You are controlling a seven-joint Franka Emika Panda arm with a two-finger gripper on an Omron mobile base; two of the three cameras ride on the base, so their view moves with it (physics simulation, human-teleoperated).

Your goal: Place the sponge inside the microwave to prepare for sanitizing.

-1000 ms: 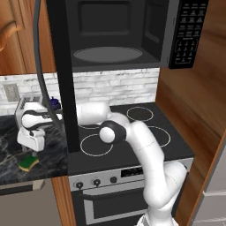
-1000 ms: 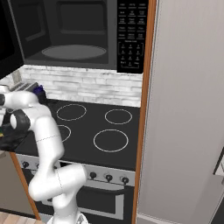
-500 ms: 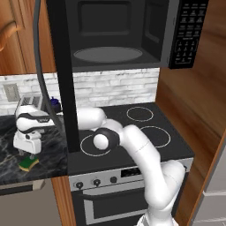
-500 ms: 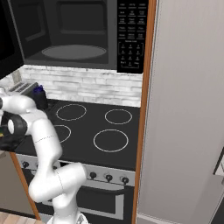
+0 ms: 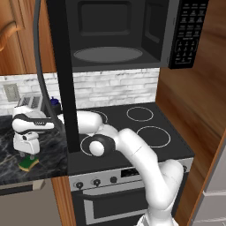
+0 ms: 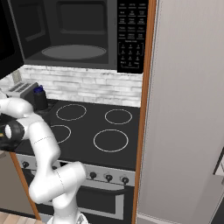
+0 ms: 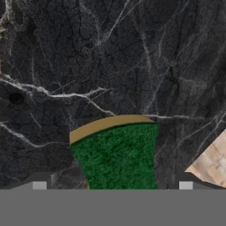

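Observation:
The sponge (image 5: 28,164), green on top with a yellow layer under it, lies on the dark marble counter (image 5: 48,154) left of the stove. My gripper (image 5: 27,154) hangs straight over it, pointing down. In the hand view the sponge (image 7: 115,154) sits between the two fingertips (image 7: 39,185), which stand wide apart and do not touch it; the gripper (image 7: 112,186) is open. The black microwave (image 5: 119,31) is mounted above the stove with its door (image 5: 62,84) swung open to the left, showing the grey turntable (image 5: 108,54). From the right the microwave (image 6: 78,33) also stands open.
The open door with its long grey handle (image 5: 39,66) hangs close beside my hand. A toaster (image 5: 30,102) and a dark cup (image 5: 54,104) stand by the brick wall. The black stove (image 5: 137,128) lies to the right, with a wooden cabinet side (image 5: 196,110) beyond. A counter edge (image 7: 212,161) shows near the sponge.
My hand has come down over the counter towards the sponge, and the forearm has dropped with it. The sponge and the microwave door have stayed where they were.

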